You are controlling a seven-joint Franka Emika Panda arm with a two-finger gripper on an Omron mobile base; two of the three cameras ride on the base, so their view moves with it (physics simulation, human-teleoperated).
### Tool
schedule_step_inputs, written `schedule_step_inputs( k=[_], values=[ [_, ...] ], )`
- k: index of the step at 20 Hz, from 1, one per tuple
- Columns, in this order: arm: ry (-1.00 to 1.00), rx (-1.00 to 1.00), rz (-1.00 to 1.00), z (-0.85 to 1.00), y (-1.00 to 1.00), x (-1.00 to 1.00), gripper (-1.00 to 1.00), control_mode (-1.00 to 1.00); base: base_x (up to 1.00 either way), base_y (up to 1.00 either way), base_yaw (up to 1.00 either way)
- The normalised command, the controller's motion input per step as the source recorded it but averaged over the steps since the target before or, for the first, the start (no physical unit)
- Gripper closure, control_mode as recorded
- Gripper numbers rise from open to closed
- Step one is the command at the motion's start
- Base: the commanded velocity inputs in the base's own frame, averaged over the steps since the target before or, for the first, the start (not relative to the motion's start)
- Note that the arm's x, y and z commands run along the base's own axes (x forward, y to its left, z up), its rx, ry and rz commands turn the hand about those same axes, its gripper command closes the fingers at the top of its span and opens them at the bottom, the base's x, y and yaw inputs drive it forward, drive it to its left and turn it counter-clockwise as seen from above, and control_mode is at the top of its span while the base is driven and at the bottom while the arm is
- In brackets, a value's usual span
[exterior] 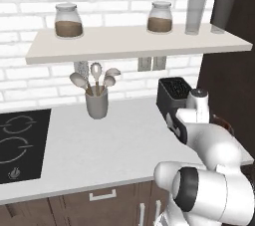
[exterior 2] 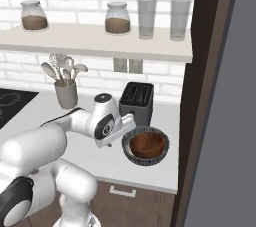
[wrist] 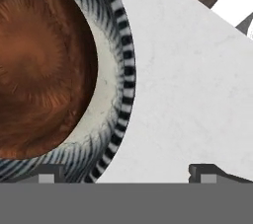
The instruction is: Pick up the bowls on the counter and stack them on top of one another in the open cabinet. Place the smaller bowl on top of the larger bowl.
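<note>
- Reddish-brown smaller bowl (exterior 2: 147,143) nested inside larger bowl (exterior 2: 145,146), both on counter (exterior 2: 100,163) at far right, just in front of black toaster (exterior 2: 137,102).
- Stack already formed, but on the counter, not on open cabinet (exterior 2: 95,46) above; judged still to be lifted up there.
- Gripper (wrist: 126,172) fingers spread wide, holding nothing; one fingertip over the larger bowl's ribbed rim, the other over bare counter.
- Handling guess: both bowls rigid, glossy, likely slippery and breakable; smaller one sits loose inside, could slide or tip if the pair tilts.
- Best hold, by judgement: pinch the larger bowl's wall at the rim, one finger inside, one outside, keep level.
- Tight spots: toaster right behind, dark tall cabinet (exterior 2: 210,96) close on the right, counter's near edge just in front of the bowls.
- Open room: counter to the left toward utensil cup (exterior 2: 66,94) bare.
- Shelf: jars (exterior 2: 118,18) and glasses (exterior 2: 147,18) sit toward the back; front strip looks free, underside edge hangs over the lift path.
</note>
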Motion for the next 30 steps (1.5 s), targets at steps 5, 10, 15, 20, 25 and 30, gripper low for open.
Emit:
schedule_step_inputs(
  k=[5, 10, 15, 20, 25, 30],
  values=[
    [0.00, -0.01, -0.02, -0.24, -0.03, 0.00, -1.00, -1.00, 0.00, 0.00, 0.00],
    [0.00, 0.00, -0.06, -0.21, -0.08, 0.02, -1.00, -1.00, 0.00, 0.00, 0.00],
    [-0.01, 0.00, -0.07, -0.07, -0.01, 0.01, -1.00, -1.00, 0.00, 0.00, 0.00],
    [0.00, 0.00, -0.09, -0.20, -0.03, 0.02, -1.00, -1.00, 0.00, 0.00, 0.00],
    [0.00, -0.01, -0.09, -0.51, -0.06, 0.00, -1.00, -1.00, 0.00, 0.00, 0.00],
    [0.00, -0.03, -0.07, -0.53, 0.00, 0.00, 1.00, -1.00, 0.00, 0.00, 0.00]
  ],
)
